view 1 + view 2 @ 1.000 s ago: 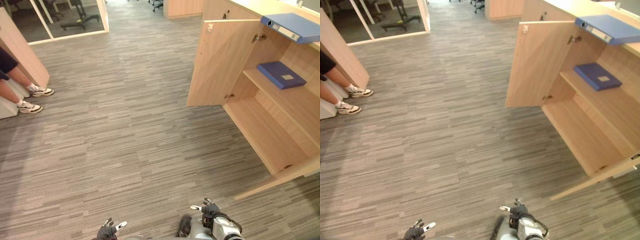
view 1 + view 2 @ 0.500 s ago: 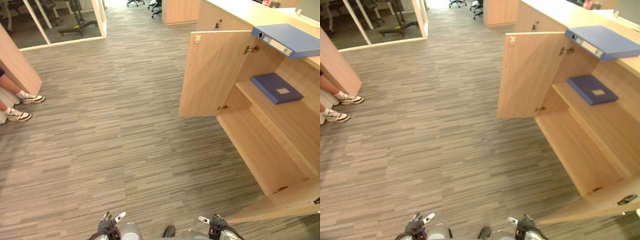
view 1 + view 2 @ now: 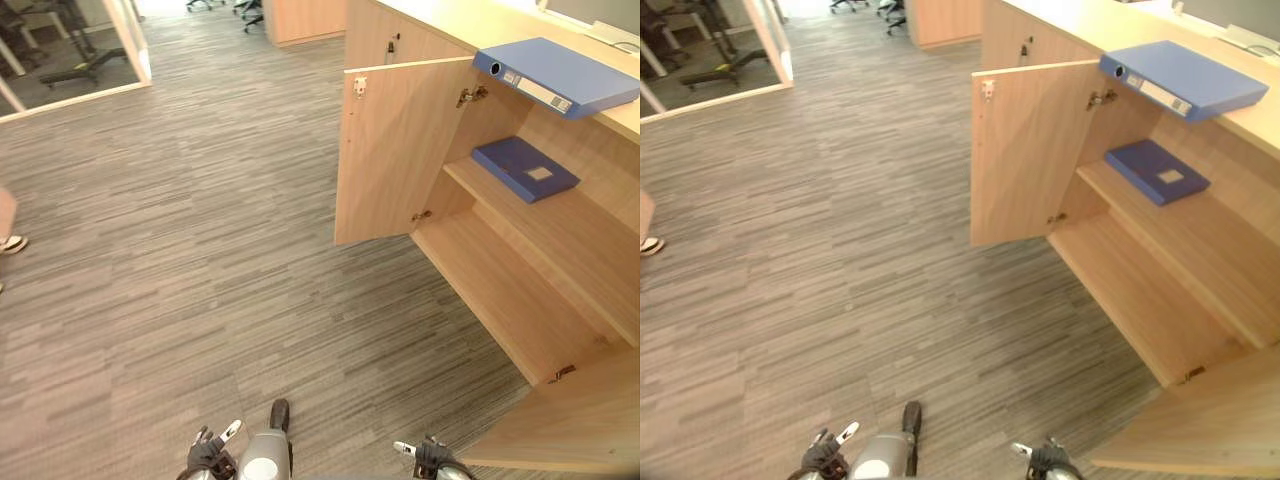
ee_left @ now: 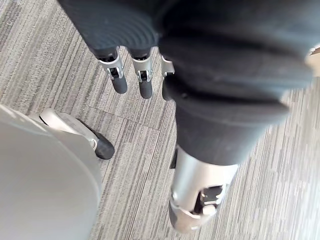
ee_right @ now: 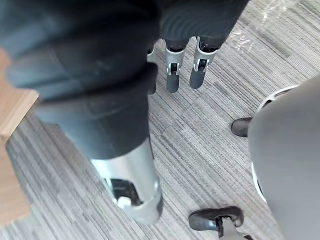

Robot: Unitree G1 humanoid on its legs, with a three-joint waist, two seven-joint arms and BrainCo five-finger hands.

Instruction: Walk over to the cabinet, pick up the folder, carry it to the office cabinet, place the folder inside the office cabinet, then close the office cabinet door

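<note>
Mostly cut off below, left hand (image 3: 208, 458), right hand (image 3: 430, 463) (both slack-fingered, empty), blue folder (image 3: 558, 76) atop open cabinet (image 3: 500, 290).

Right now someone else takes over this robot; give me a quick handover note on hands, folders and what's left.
Left hand and right hand: both open, empty, low over the floor.
Office cabinet to the robot's right, far door and near door both open.
A thick blue folder lies on its top; a flat blue folder lies on the upper shelf inside.
Done: robot is near the cabinet. Left: close the doors; which folder is the job's, I cannot tell.
</note>
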